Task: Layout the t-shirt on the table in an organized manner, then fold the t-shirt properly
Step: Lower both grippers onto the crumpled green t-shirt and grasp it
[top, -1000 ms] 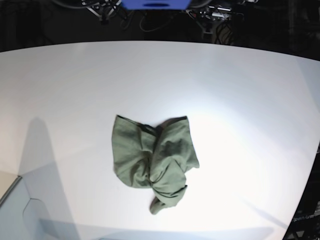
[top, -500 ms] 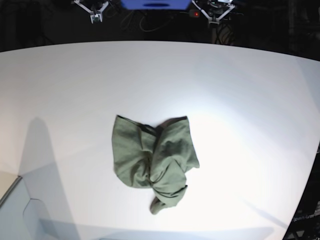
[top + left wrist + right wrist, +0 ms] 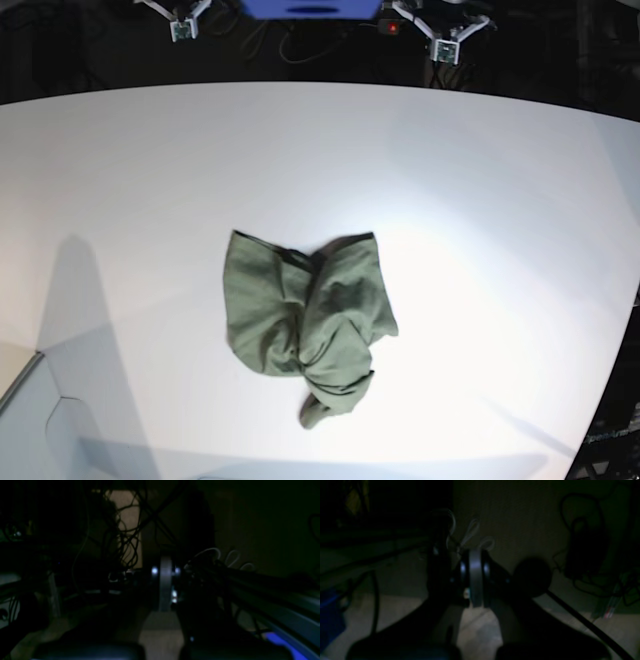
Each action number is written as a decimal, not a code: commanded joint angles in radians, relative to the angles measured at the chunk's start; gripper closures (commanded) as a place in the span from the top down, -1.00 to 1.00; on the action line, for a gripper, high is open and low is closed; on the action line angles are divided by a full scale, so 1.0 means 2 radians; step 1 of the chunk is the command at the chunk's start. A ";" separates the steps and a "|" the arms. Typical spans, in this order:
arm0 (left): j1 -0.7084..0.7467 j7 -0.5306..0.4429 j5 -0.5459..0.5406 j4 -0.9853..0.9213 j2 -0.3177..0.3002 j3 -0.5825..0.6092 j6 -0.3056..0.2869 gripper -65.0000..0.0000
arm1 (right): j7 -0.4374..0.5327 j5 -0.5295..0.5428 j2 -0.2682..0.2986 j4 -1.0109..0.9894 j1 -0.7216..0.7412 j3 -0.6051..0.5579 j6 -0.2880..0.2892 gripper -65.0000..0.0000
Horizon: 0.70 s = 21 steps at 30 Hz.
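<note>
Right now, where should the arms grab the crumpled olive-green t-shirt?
Probably the two upper corners of the olive-green t-shirt, at and, coming straight down from above. They lie flat and spread apart, while the lower end is bunched into a twist.

T-shirt (image 3: 306,325) on table (image 3: 480,200), near centre; both grippers beyond far edge

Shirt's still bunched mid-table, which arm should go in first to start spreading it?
Marginally the left. Both grippers, left and right, sit shut beyond the table's far edge; the crumpled t-shirt lies near centre, and the left looks slightly nearer.
</note>
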 commanded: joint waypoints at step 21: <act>0.034 0.131 0.000 0.355 -0.002 -0.065 0.003 -1.00 | -0.090 0.002 0.003 0.410 -0.054 0.016 0.001 -1.00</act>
